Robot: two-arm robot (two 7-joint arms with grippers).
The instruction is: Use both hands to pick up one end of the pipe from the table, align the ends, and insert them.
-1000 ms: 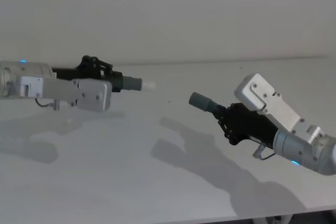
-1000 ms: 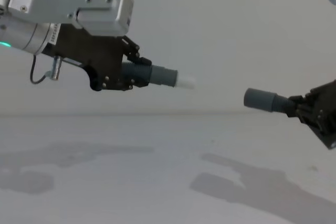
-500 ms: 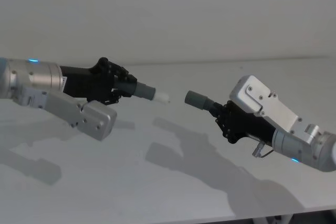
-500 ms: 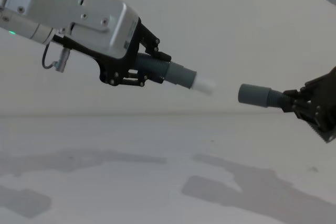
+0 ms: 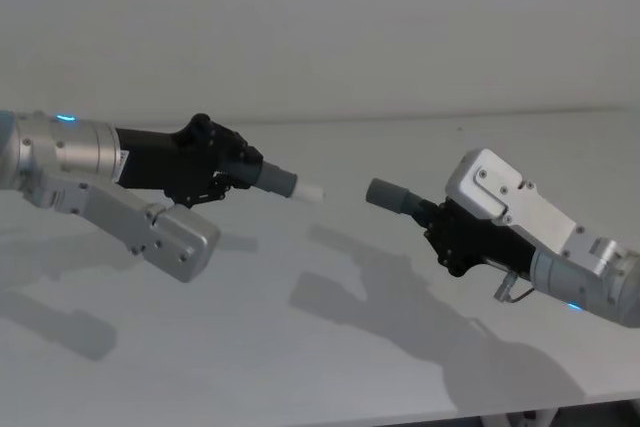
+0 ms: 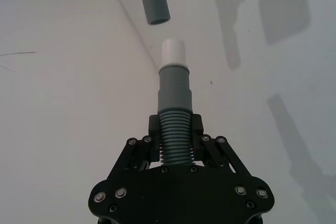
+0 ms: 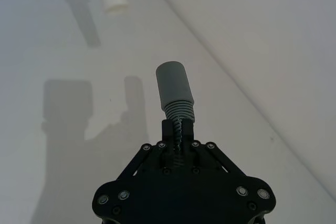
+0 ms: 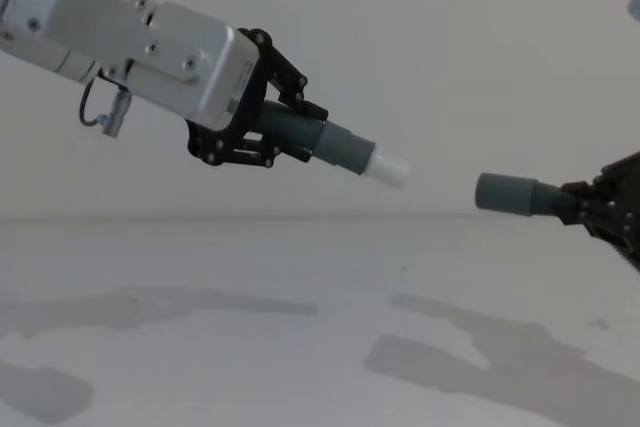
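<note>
Both pipe pieces are lifted off the counter [image 5: 330, 347]: the left pincer [image 8: 268, 132] clamps the white-tipped pipe [image 8: 345, 153], the right pincer [image 5: 448, 237] clamps the grey-cuffed pipe [image 5: 392, 197], ends facing but apart, alignment and insertion remaining.

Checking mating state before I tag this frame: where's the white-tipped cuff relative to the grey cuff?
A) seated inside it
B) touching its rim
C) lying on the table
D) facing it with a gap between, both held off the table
D: in the chest view the white-tipped cuff in the left gripper faces the grey cuff held by the right gripper with open space between them, both above the table.
</note>
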